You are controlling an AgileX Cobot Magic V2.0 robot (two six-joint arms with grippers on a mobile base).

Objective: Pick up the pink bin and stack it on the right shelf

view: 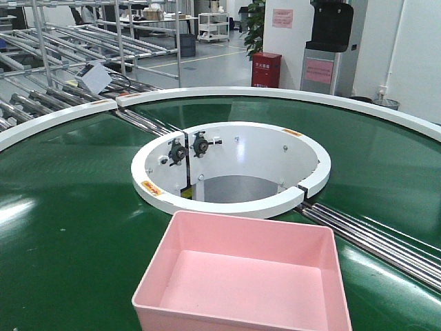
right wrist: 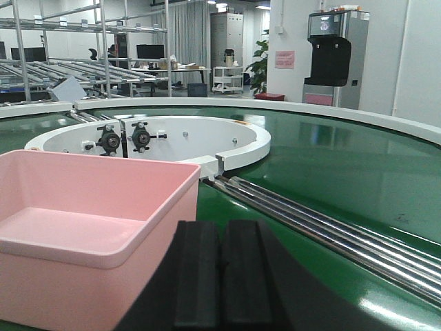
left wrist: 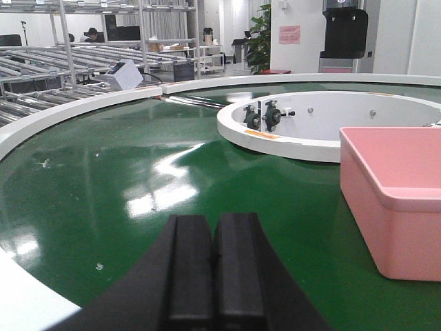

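Left wrist-mounted view shows the left gripper (left wrist: pixel 213 272), black fingers pressed together on nothing; the right gripper (right wrist: pixel 220 276) is likewise closed and empty. Just beyond, the pink bin (view: pixel 242 276) sits upright and empty on the green conveyor belt (view: pixel 69 214), at two o'clock from the left gripper, ten o'clock from the right. A white ring (view: pixel 227 205) lies past it at twelve o'clock, roller racks (view: pixel 62 48) farther at ten. Approach seems the step in hand; next, both grippers likely must open and take the bin's side walls. The right shelf is out of view.
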